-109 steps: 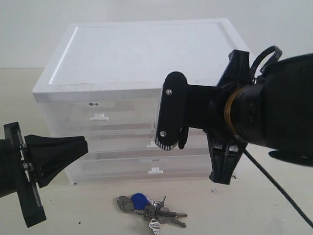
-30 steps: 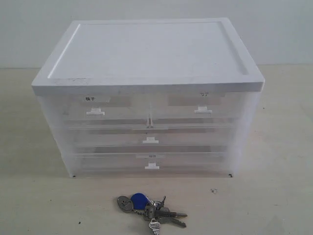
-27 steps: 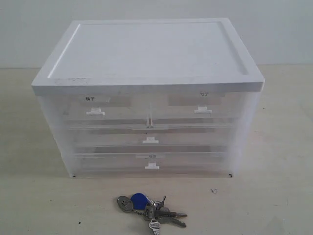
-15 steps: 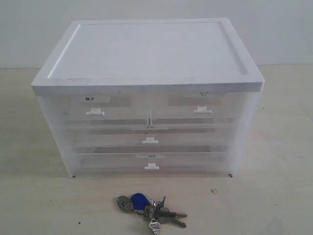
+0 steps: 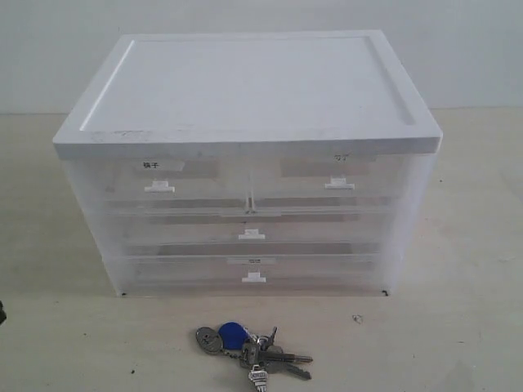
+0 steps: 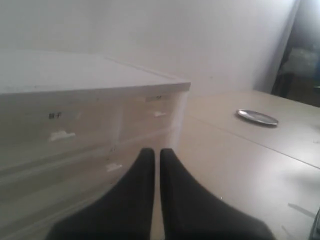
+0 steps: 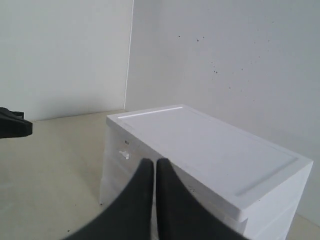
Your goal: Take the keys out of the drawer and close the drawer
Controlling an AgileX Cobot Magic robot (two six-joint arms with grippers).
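Observation:
The keys (image 5: 249,347), a bunch with a round blue fob and a silvery tag, lie on the table in front of the drawer unit (image 5: 245,90). The drawer (image 5: 327,186), upper right with the faint label, sits pushed in flush; it also shows in the left wrist view as the drawer (image 6: 157,107). My left gripper (image 6: 156,152) is shut and empty, off the unit's front corner. My right gripper (image 7: 155,162) is shut and empty, raised beside the unit's white top (image 7: 210,150). Neither gripper's jaws appear in the exterior view.
The twin half-width drawer (image 5: 159,186) with the bold label and two full-width drawers (image 5: 252,237) below are all pushed in. A round silvery dish (image 6: 257,117) lies on the table off to one side. A dark arm part (image 7: 12,127) shows beyond the unit.
Both arms, in front of the unit in the earliest frame, have withdrawn from the exterior view. Over the last second the keys and drawers have not moved.

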